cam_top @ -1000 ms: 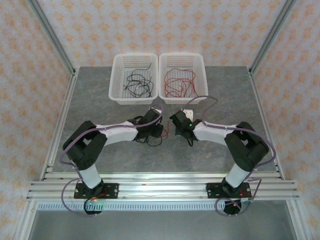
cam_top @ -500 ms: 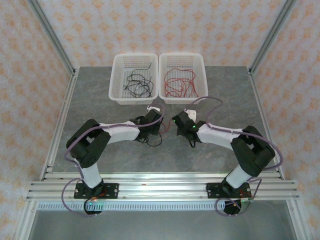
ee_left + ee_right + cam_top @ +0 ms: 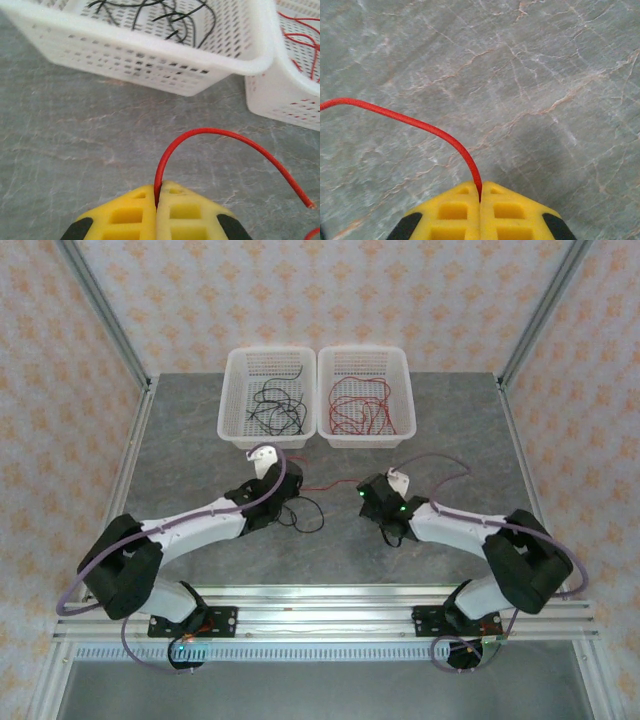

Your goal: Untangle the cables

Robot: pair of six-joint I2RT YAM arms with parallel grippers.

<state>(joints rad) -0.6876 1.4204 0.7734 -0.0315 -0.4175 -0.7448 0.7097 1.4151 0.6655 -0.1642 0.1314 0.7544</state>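
Left wrist: black cables (image 3: 172, 15) in basket (image 3: 150, 46)

Grey tabletop (image 3: 200, 455), marbled, pale veins with rust-coloured streaks in the close wrist views. Two white plastic baskets at its far end, side by side, rims touching or nearly so: left basket (image 3: 262, 437), right basket (image 3: 366, 437). Both rectangular, with slotted walls, rolled rims and perforated floors. Silver metal rail (image 3: 320, 615) runs across the near edge, ribbed. Slanted metal posts rise from the far corners: left post (image 3: 105, 315), right post (image 3: 540, 312). Wall covering (image 3: 320, 290) behind and at the sides, cream with a repeating orange motif.
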